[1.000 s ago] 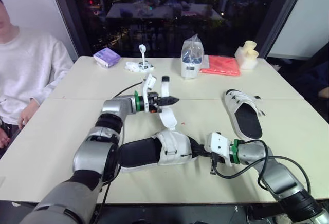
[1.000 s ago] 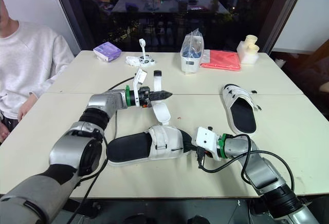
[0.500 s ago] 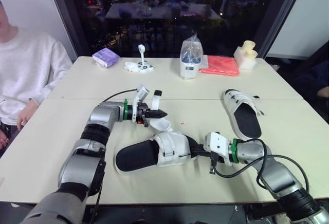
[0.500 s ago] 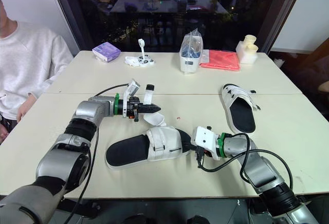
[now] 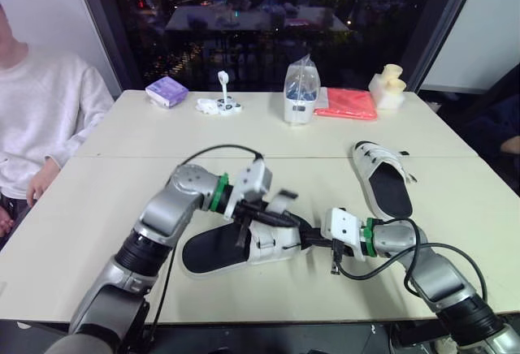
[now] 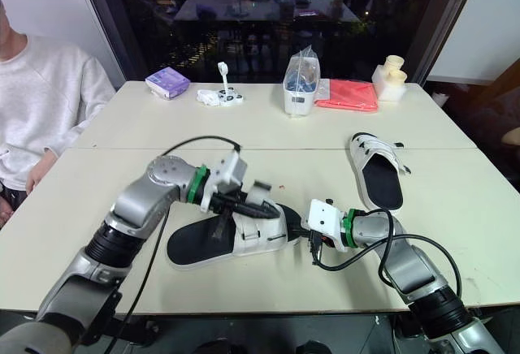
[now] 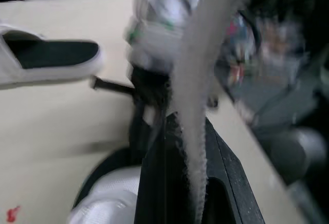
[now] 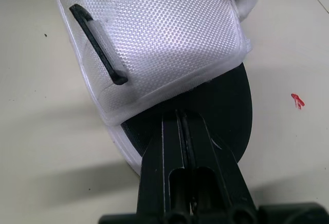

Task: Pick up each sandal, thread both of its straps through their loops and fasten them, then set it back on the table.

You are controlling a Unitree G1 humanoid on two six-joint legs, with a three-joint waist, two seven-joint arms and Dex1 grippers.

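Office meeting room: joined pale tables (image 5: 89,200), night-dark windows (image 5: 244,21)

My left gripper (image 5: 280,216) pinches the loose strap (image 5: 280,200) over the near sandal (image 5: 213,248). My right gripper (image 5: 313,240) clamps its toe end. The second sandal (image 5: 388,182) lies well apart on the table (image 5: 81,208).

Near mesh-topped sandal (image 5: 244,244): white diamond-weave upper, black footbed, black loop bars.
Fuzzy fabric strap (image 7: 198,95): off-white.
Far open-strapped sandal (image 5: 386,179): white straps and rim, black footbed.
Flat-topped desk (image 5: 97,208): pale cream, with one small red speck (image 8: 297,99).
Left jaws: black, with a green wrist ring (image 5: 218,193).
Right jaws: black, with a white wrist block (image 5: 341,226).
Small soft packet (image 5: 168,91): lilac.
Folded cloth (image 5: 348,103): coral red.
Lumpy foam-like block (image 5: 389,85): pale yellow.
Person's sweatshirt (image 5: 41,118): off-white.
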